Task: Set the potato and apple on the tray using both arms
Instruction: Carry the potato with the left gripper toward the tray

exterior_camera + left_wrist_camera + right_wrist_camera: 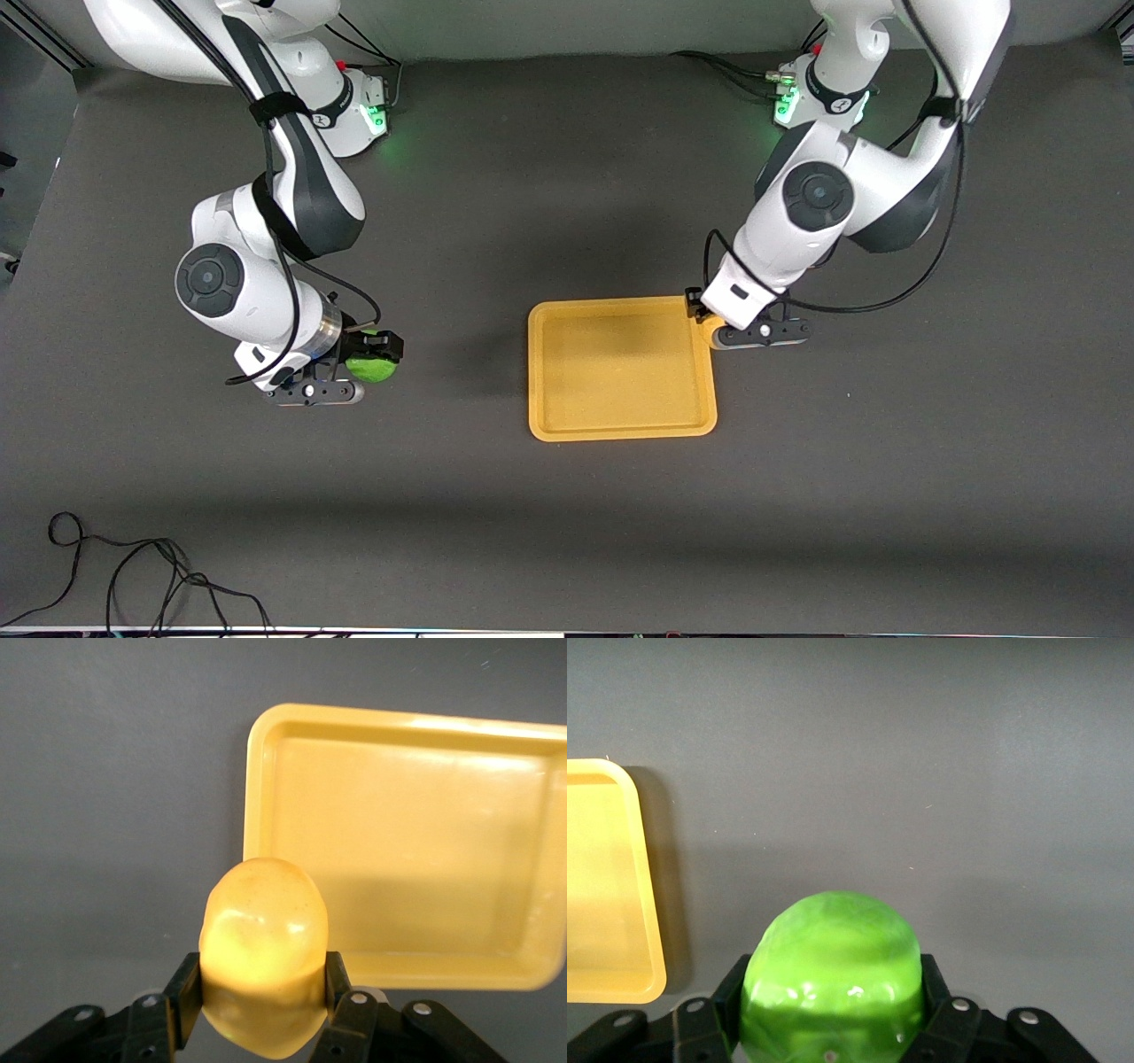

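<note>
Dark table [567,532], tray [620,425], left tool [709,330] gripping potato [263,948], right tool [376,354] gripping apple [370,368]

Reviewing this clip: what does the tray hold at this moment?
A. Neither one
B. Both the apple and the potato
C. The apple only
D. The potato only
A: the tray lies bare, while the left gripper is shut on the potato beside the tray's corner and the right gripper is shut on the apple over the table toward the right arm's end.
</note>
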Controlling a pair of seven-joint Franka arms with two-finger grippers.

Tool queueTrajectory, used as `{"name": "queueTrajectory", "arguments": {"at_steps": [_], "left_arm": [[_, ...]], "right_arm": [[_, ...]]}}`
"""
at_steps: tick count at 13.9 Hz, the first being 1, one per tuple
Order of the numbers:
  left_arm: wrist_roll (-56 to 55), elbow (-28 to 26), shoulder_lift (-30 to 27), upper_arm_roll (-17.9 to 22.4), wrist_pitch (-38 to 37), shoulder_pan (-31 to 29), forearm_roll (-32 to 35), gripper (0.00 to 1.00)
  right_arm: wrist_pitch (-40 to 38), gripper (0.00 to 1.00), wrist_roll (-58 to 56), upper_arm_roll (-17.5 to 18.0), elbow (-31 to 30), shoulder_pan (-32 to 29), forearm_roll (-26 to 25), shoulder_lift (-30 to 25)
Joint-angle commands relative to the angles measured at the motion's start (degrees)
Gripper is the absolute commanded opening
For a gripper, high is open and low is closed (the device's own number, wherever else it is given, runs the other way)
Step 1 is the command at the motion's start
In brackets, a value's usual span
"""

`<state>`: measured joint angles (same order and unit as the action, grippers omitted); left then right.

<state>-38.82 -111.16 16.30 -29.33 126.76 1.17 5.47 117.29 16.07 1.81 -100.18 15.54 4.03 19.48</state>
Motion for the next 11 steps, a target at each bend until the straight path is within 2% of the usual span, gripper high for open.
{"name": "queueTrajectory", "arguments": {"at_steps": [1, 5, 8, 11], "left_arm": [[-6.3, -0.6, 4.4, 0.1, 3.8, 2.0, 6.6, 0.0], [-9.4, -0.6, 11.7, 0.5, 11.1, 4.5, 10.8, 0.0], [-9.4, -0.5, 14.0, 1.6, 12.0, 5.0, 11.9, 0.0], [-9.4, -0.3, 15.8, 3.1, 13.9, 5.6, 12.7, 0.0]], "right_arm": [[-1.8, 0.35, 1.0, -0.4, 2.4, 0.1, 1.0, 1.3], [-2.0, 0.34, 1.0, -0.3, 2.9, 0.3, 1.0, 1.3], [-6.0, 0.34, 1.0, -0.4, 5.3, 0.2, 1.0, 1.3], [-6.4, 0.33, 1.2, -0.3, 6.4, 0.3, 1.1, 1.5]]}}
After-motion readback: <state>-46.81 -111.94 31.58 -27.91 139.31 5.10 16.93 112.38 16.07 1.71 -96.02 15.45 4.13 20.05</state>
